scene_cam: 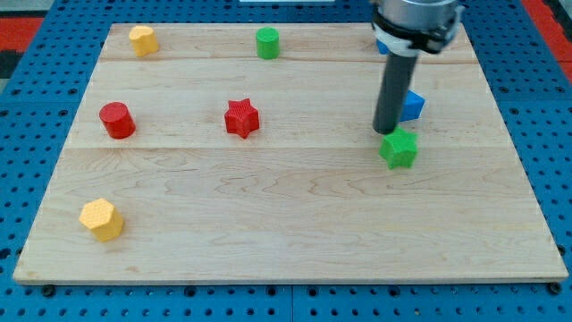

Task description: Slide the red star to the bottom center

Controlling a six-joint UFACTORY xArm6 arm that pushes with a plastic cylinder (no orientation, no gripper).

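The red star (pixel 241 118) lies on the wooden board (pixel 286 215), left of centre in the upper half. My tip (pixel 385 131) is far to the star's right, at the upper left edge of the green star (pixel 399 148) and just left of a blue block (pixel 412 105). The rod rises from the tip toward the view's top.
A red cylinder (pixel 116 120) sits at the left. A yellow block (pixel 142 39) is at the top left, a green cylinder (pixel 267 42) at the top centre, a yellow hexagon (pixel 101 219) at the lower left. Another blue block (pixel 382 45) is mostly hidden behind the arm.
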